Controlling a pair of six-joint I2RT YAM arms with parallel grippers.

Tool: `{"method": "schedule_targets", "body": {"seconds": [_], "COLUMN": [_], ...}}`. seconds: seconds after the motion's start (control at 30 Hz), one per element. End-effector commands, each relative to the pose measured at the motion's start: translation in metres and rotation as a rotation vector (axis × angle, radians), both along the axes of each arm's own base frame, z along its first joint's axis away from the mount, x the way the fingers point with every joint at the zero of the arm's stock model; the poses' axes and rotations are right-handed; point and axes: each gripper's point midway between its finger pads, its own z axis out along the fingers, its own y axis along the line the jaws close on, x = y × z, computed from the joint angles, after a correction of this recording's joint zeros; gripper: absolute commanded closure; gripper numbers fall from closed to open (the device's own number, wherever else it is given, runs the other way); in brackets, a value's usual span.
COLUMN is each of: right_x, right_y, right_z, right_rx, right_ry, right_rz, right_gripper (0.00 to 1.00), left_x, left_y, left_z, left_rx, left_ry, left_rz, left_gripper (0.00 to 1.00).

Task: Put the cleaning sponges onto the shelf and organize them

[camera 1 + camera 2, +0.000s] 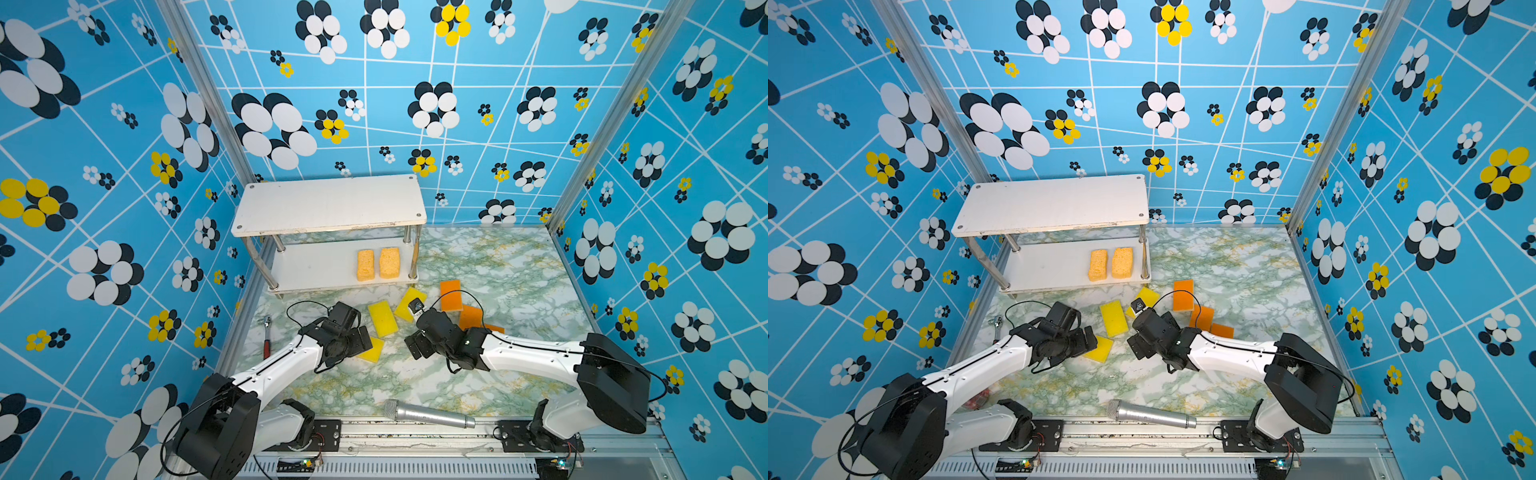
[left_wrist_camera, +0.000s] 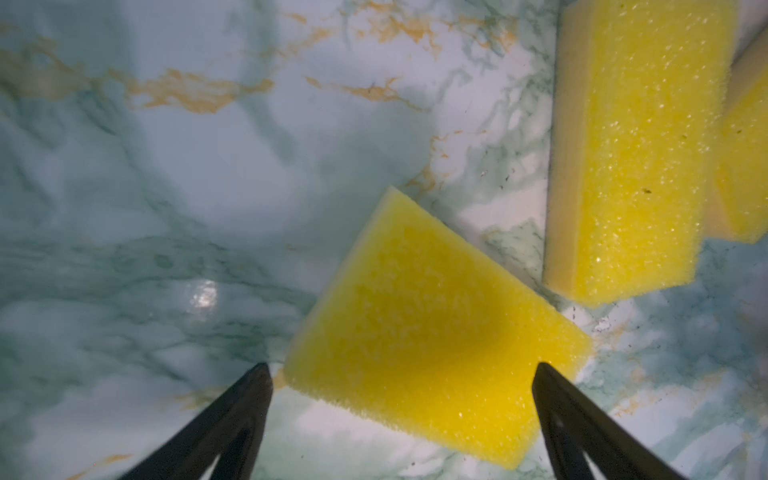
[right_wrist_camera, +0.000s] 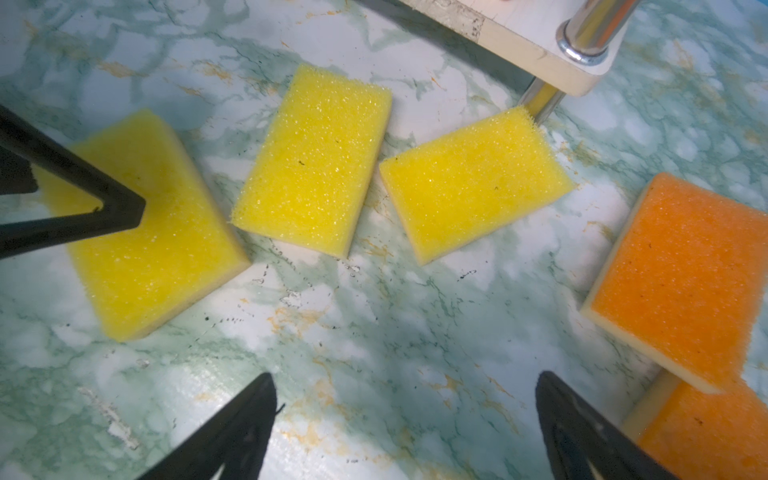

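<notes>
The shelf stands at the back left, with two tan sponges on its lower board. Three yellow sponges and three orange ones lie on the marble table in front of it. My left gripper is open low over the nearest yellow sponge, one finger at each side of it. My right gripper is open above bare table, between the yellow sponges and the orange sponges.
A silver microphone lies along the table's front edge. A red-handled tool lies near the left wall. The shelf's chrome leg stands close to the farthest yellow sponge. Patterned walls enclose three sides.
</notes>
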Motion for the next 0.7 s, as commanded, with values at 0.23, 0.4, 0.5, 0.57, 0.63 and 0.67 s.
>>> {"method": "schedule_targets", "body": {"seconds": [0.23, 0.4, 0.5, 0.57, 0.63, 0.67], "right_x": [0.002, 0.003, 0.002, 0.002, 0.001, 0.001], "right_y": [-0.005, -0.002, 0.000, 0.000, 0.001, 0.003], "right_z": [0.002, -0.003, -0.006, -0.008, -0.012, -0.015], "right_rx": [-0.016, -0.035, -0.042, -0.049, -0.057, -0.059], "right_ry": [-0.015, 0.000, 0.008, 0.014, 0.027, 0.037], "right_rz": [-0.013, -0.004, 0.004, 0.007, 0.011, 0.015], "right_gripper": [0.01, 0.01, 0.01, 0.01, 0.01, 0.01], "left_x": [0.007, 0.004, 0.005, 0.008, 0.011, 0.015], "left_y": [-0.008, -0.003, -0.003, -0.005, -0.006, -0.007], "left_z": [0.005, 0.003, 0.004, 0.005, 0.006, 0.007], "left_rx": [-0.039, -0.037, -0.040, -0.043, -0.045, -0.048], "left_ry": [-0.022, -0.034, -0.036, -0.041, -0.051, -0.059], "left_rz": [-0.023, 0.004, 0.006, 0.006, 0.005, 0.008], "left_gripper": [0.01, 0.01, 0.01, 0.01, 0.01, 0.01]}}
